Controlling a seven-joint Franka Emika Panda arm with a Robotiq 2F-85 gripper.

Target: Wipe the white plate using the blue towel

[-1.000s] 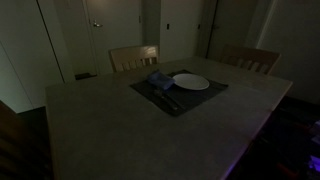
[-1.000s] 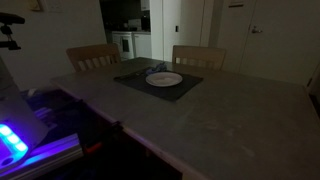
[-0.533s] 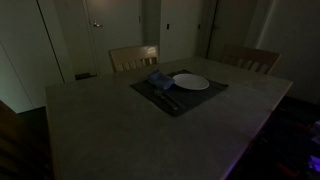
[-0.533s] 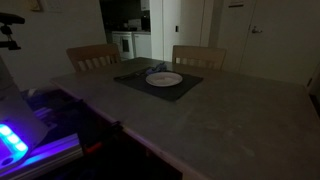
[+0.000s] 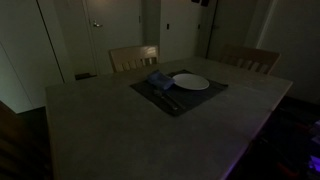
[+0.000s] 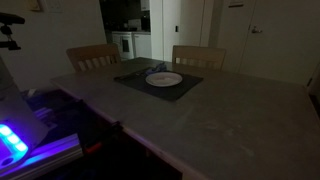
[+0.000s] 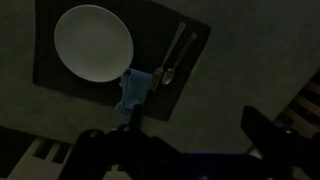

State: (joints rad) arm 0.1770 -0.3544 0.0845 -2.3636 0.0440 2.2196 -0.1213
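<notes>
Dim room, so I'm squinting. The placemat (image 7: 160,30) is holding the white plate (image 7: 93,42), and the blue towel (image 7: 133,88) is bunching just beside its rim, near the cutlery (image 7: 172,60). The gripper (image 7: 170,125) is hovering above, jaws spread and empty. It should probably be dropping squarely onto the towel's middle.
</notes>
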